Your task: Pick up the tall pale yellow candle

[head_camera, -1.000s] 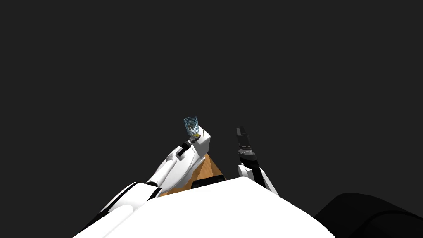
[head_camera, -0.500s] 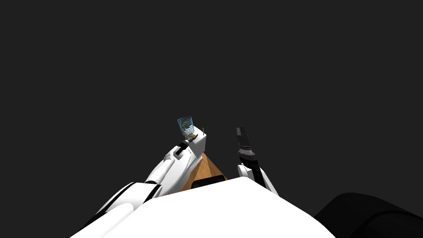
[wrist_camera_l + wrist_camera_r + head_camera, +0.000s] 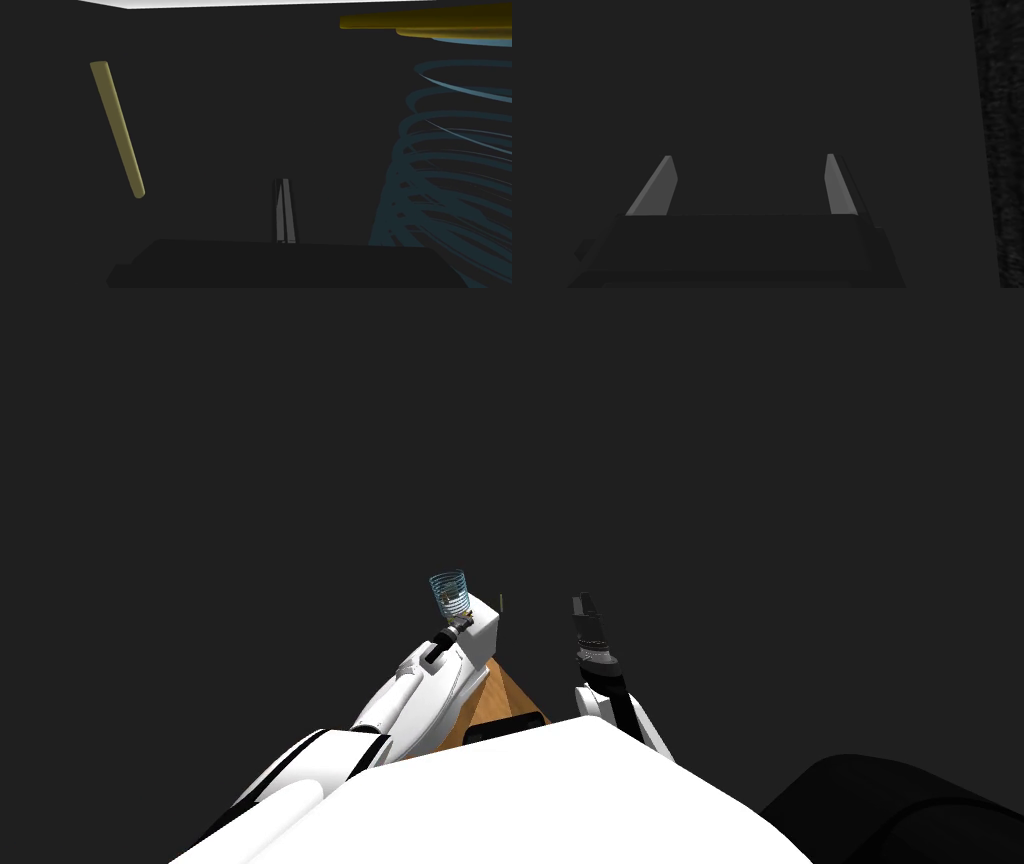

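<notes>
The tall pale yellow candle (image 3: 117, 129) is a thin stick that leans in the left wrist view, well off to one side of my left gripper (image 3: 283, 184). That gripper is shut, its two fingers pressed together with nothing between them. In the head view the candle (image 3: 501, 602) shows as a faint thin line just right of my left wrist. My right gripper (image 3: 748, 156) is open and empty before a flat dark surface; in the head view the right gripper (image 3: 583, 604) hangs to the right of the left arm.
A blue coiled wire-like vessel (image 3: 450, 175) stands close on the other side of my left gripper, under a yellow-brown rim (image 3: 425, 22); this blue vessel (image 3: 449, 591) sits at the left arm's tip. A brown wooden surface (image 3: 505, 693) lies below. A dark bulk (image 3: 900, 808) sits low right.
My left arm and the blue vessel shifted left, then the left fingers closed on nothing. The candle now shows slightly further right of the wrist. The right arm is still.
</notes>
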Available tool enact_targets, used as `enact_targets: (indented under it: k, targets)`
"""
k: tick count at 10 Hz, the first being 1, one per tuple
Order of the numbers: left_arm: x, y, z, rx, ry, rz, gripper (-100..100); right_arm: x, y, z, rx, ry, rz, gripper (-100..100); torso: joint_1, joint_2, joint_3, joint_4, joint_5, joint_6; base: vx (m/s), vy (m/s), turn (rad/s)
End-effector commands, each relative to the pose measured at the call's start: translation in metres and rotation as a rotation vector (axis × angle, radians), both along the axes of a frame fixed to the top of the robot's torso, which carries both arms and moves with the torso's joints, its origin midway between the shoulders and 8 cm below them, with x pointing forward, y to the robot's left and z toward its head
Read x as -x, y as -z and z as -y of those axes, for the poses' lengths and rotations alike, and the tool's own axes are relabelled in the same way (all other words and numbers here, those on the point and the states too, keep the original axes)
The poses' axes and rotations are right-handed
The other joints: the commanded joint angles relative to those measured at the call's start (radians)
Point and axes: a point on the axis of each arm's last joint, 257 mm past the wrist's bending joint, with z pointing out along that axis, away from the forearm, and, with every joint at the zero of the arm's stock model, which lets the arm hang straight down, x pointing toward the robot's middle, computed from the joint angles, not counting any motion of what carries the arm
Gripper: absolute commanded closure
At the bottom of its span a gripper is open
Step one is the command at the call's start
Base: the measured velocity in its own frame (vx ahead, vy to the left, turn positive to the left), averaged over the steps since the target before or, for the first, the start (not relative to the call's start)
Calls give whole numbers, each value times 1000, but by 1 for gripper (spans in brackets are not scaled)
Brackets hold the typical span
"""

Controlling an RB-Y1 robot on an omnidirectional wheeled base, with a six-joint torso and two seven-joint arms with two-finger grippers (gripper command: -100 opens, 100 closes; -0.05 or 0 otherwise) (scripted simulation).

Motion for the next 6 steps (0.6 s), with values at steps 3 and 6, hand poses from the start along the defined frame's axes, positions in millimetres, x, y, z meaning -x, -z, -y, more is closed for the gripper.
enact_targets:
  k: [3,6]
  targets:
    - [0,0,0,0,0,0,100,0,0,0,0,0,0,0,0,0,0,0,0,0,0,0,0]
    - [-4,-4,29,-3,45,-9,-100,0,0,0,0,0,0,0,0,-1,0,0,0,1,10,20,-152]
